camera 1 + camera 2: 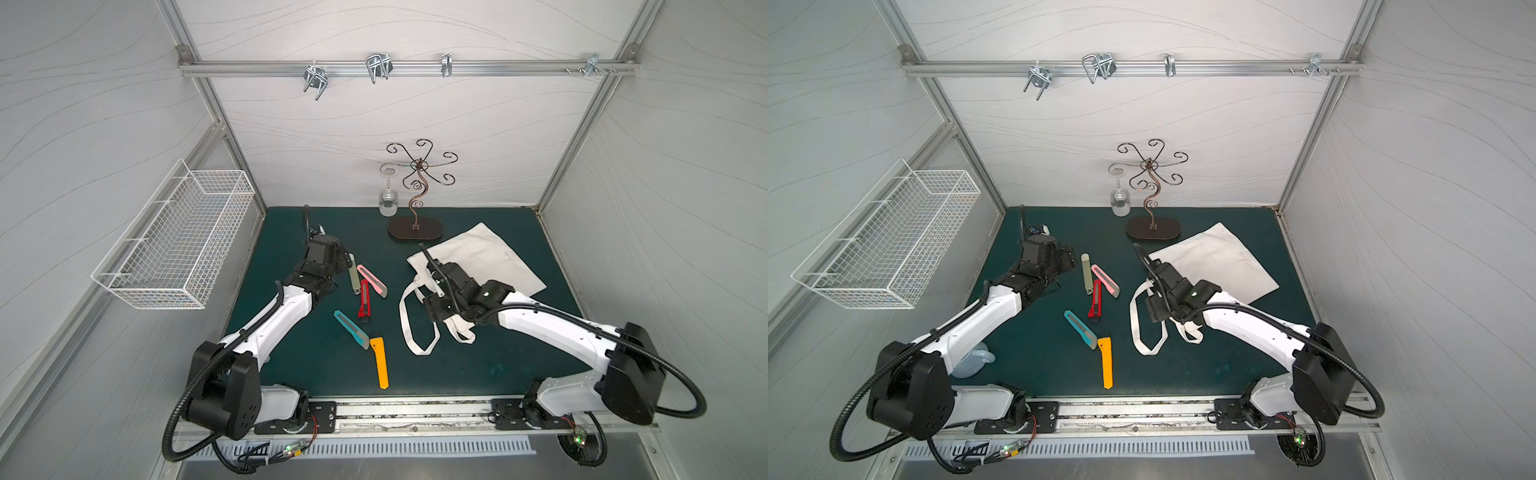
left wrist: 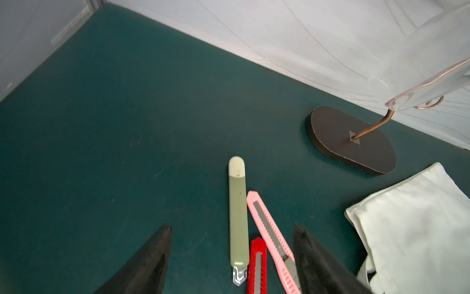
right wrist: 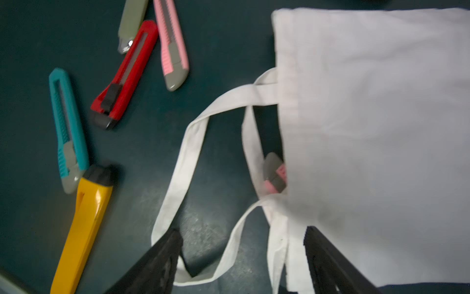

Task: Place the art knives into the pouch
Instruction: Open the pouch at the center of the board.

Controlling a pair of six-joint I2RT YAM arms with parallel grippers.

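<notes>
Jaws of your left gripper (image 2: 232, 227) stand wide and empty, aimed at the sage knife (image 2: 238, 216), red knife (image 2: 256, 264) and pink knife (image 2: 269, 234), which lie bunched close together. Closing may catch two. Your right gripper (image 3: 241, 229), also wide, hangs over a handle (image 3: 183, 178) of the pouch (image 3: 368, 127) at right and may snag it.

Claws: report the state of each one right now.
Left claw: open, empty, by the green knife.
Right claw: open, holding nothing, over the pouch handle.
</notes>
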